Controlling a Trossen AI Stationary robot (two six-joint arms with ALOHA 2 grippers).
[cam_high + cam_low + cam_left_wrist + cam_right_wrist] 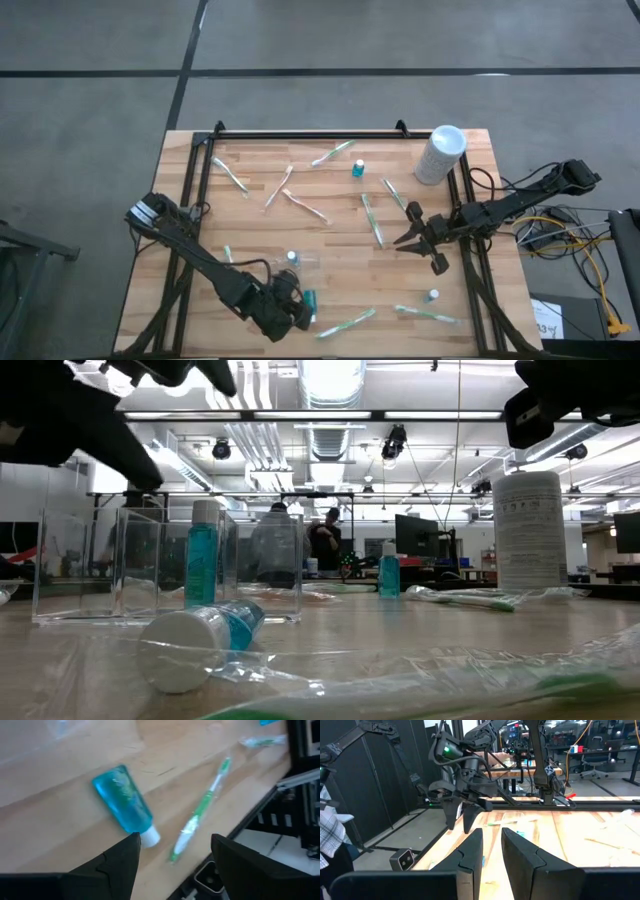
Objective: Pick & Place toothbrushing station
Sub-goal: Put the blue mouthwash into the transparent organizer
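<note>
the table (330, 225) holds scattered wrapped toothbrushes (372, 218) and small tubes; the clear box (300, 262) at 6 o'clock holds only one teal tube, so most sorting remains. left gripper (297, 312) hovers at 7 o'clock, jaws spread and empty, over a teal tube (123, 800). right gripper (421, 243) waits at 3 o'clock, fingers nearly together, empty.

You have a wooden tabletop (330, 225) on a grey concrete floor (90, 120). At its three o'clock edge, yellow and black cables (570, 235) pile up. Beyond the twelve o'clock edge, a person (326, 543) stands among monitors (415, 538) under ceiling lights (330, 380).
</note>
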